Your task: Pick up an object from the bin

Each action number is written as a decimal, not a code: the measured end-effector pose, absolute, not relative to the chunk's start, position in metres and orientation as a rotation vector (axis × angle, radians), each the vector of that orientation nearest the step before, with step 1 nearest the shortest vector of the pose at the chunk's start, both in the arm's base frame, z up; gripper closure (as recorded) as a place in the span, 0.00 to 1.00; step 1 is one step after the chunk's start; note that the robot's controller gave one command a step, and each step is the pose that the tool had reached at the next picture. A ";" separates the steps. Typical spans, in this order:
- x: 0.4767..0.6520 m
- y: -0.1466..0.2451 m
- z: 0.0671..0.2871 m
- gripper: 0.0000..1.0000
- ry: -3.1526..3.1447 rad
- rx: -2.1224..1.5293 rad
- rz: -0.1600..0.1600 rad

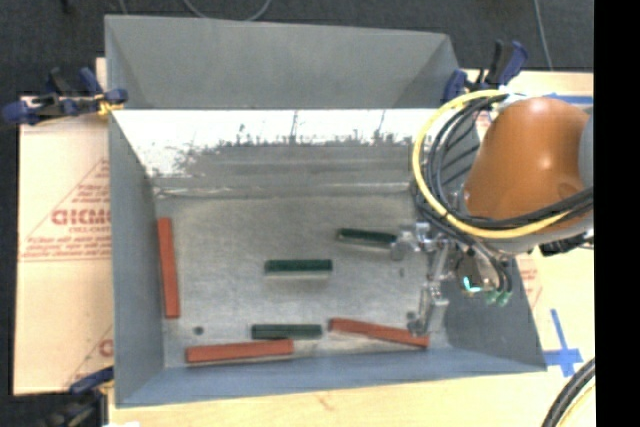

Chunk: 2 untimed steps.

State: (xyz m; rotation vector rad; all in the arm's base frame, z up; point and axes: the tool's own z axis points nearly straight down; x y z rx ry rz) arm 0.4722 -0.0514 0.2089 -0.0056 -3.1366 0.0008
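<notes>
My gripper (pixel 416 282) hangs low at the bin's right side, open, with bare floor between its fingers. One fingertip (pixel 405 245) is at the right end of a short dark green bar (pixel 365 238). The other fingertip (pixel 421 319) stands just above the right end of a red bar (pixel 378 332) that lies slanted near the front wall. Whether either tip touches its bar I cannot tell.
A second dark green bar (pixel 298 266) lies mid-floor and a third (pixel 286 330) near the front. Another red bar (pixel 239 351) lies along the front wall, and a red bar (pixel 168 267) runs along the left wall. The arm's orange cover and cables overhang the right wall.
</notes>
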 end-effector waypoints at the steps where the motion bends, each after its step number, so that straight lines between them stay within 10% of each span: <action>1: 0.503 -0.001 0.086 0.00 -3.138 0.074 -0.001; 2: 0.491 -0.052 0.070 0.00 -3.142 -0.053 0.002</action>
